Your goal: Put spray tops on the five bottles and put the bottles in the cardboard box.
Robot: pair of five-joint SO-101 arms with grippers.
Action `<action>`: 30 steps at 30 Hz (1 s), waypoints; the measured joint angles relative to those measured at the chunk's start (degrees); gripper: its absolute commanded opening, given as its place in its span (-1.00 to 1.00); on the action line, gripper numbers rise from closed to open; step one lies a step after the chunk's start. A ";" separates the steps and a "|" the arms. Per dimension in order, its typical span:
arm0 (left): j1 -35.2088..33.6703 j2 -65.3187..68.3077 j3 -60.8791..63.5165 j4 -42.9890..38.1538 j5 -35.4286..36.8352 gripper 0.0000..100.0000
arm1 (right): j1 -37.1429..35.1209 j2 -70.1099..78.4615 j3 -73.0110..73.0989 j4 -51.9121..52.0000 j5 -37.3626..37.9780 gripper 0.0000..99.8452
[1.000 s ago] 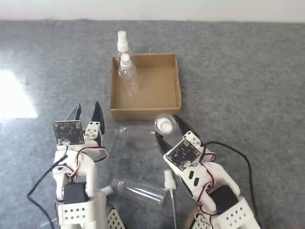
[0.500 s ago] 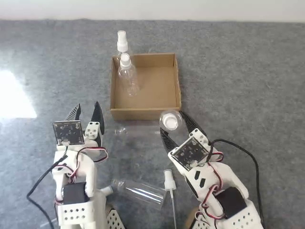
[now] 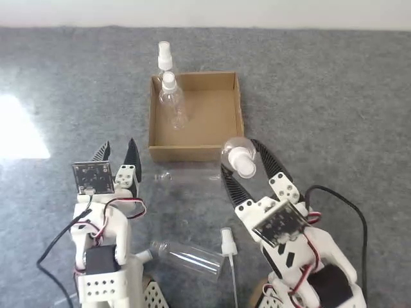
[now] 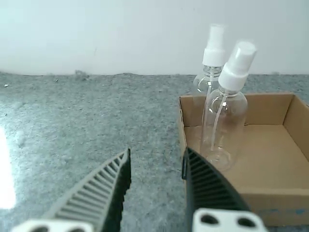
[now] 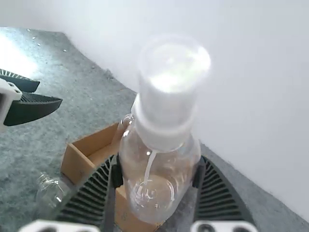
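Observation:
My right gripper point(image 3: 239, 158) is shut on a clear bottle with a white spray top point(image 3: 243, 164), held upright in the air just in front of the cardboard box point(image 3: 221, 119). In the right wrist view that bottle point(image 5: 159, 159) stands between the two black fingers point(image 5: 215, 193). One capped bottle point(image 3: 172, 99) stands inside the box at its back left, and another point(image 3: 165, 58) stands behind the first, also in the box. Two capless bottles lie on the mat, one point(image 3: 186, 176) before the box and one point(image 3: 187, 256) between the arms. A loose spray top point(image 3: 227, 242) lies nearby. My left gripper point(image 3: 117, 151) is open and holds nothing.
Grey felt covers the table point(image 3: 334, 102), with open room to the right and left of the box. A bright glare patch point(image 3: 19, 138) lies at the left. A pale wall point(image 4: 96, 29) runs behind the table.
My right gripper has risen and shifted right with the capped bottle, nearer the box's front right corner. The left arm has not moved.

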 measured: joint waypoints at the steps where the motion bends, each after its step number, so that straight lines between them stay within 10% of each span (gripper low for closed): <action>1: 0.00 0.00 0.00 0.00 0.00 -0.67 | 0.00 -0.09 -0.35 0.00 0.00 -0.84; 30: 0.00 0.00 0.00 0.00 0.00 -0.67 | 0.00 27.16 -22.33 5.27 0.00 -0.84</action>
